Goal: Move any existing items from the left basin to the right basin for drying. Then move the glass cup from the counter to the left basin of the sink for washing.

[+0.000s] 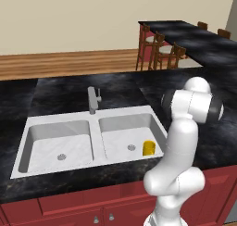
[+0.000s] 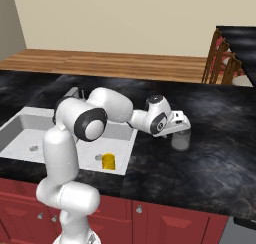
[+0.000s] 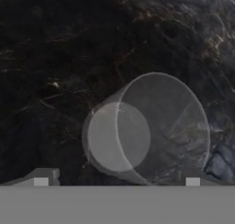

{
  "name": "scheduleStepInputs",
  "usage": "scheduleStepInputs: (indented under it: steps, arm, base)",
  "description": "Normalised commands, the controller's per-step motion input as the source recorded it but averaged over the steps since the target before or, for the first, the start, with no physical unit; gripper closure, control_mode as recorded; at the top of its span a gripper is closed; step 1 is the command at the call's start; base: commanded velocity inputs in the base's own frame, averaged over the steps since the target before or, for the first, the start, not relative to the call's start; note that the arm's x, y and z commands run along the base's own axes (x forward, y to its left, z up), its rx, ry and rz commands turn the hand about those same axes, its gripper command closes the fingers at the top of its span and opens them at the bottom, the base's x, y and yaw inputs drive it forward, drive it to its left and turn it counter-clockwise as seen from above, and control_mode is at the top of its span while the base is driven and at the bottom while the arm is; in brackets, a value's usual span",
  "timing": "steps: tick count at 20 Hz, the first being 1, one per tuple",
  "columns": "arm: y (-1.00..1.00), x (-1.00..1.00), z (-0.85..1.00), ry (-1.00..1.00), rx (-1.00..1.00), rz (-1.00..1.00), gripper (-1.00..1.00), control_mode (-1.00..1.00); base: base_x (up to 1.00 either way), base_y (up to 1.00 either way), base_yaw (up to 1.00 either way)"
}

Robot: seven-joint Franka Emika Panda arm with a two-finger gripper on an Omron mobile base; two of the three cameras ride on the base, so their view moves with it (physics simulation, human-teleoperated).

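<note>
Clear greyish glass: the glass cup (image 2: 180,139) stood upright on the counter (image 2: 215,153), to the right of the sink (image 2: 131,147) and well apart from its rim. In the hand view the glass cup (image 3: 147,131) sat just ahead of the two light grey finger tips, its open mouth toward the camera and its round base visible through the wall.

The gripper (image 2: 179,125) hung beside the cup, the arm reaching out low across the worktop from the sink side. Jaws stood spread to their widest, the cup's rim overlapping the right tip in the hand view; nothing was held, and no contact with the glass could be made out.

The left basin (image 1: 58,146) lay bare apart from its drain. The right basin (image 1: 122,139) held a small yellow cup (image 1: 149,147), upright near its front right corner, beside the drain. A short grey faucet (image 1: 94,99) rose at the back centre of the sink. Wooden stools (image 1: 159,51) stood along a separate black bar top (image 1: 194,40) behind.
</note>
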Motion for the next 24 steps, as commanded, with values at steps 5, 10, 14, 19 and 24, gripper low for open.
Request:
scheduleStepInputs:
  steps: [5,10,14,19,24]
  arm:
    - [-0.16,0.28,-0.09,0.02,0.0,0.0,-1.0,-1.0]
    - [-0.08,0.27,-0.19,0.05,0.0,0.0,-1.0,-1.0]
    - [0.0,0.3,-0.18,0.07,0.0,0.0,-1.0,-1.0]
    - [0.0,0.24,-0.12,0.05,0.0,0.01,-1.0,-1.0]
    - [0.0,0.04,-0.22,0.06,0.0,0.01,1.0,-1.0]
  base:
    - [0.0,0.0,0.0]
    - [0.0,0.0,0.0]
    - [0.0,0.0,0.0]
    - [0.0,0.0,0.0]
    - [0.0,0.0,0.0]
